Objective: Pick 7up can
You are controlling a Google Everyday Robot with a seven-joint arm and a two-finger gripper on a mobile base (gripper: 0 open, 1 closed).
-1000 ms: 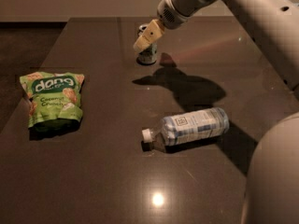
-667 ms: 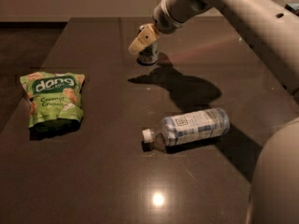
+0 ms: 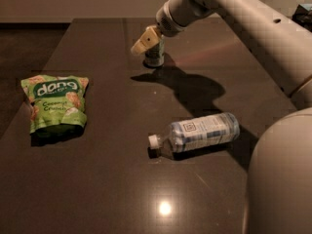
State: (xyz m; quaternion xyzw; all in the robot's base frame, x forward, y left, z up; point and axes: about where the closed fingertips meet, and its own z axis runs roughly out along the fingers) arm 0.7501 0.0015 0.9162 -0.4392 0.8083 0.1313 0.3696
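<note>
The 7up can (image 3: 156, 56) stands upright on the dark table (image 3: 97, 179) at the back middle. It has a greenish-grey and white body, and its top is hidden behind the gripper. My gripper (image 3: 145, 42) reaches in from the upper right on the pale arm (image 3: 234, 13). Its yellowish tip is right against the can's upper left side, at the height of the rim. It does not hold the can yet.
A clear plastic water bottle (image 3: 200, 132) with a white cap lies on its side at the middle right. A green snack bag (image 3: 54, 104) lies near the left table edge. The robot's pale body (image 3: 280, 179) fills the lower right corner.
The gripper has shifted a little to the left at the can's top. The can, bottle and bag have not moved.
</note>
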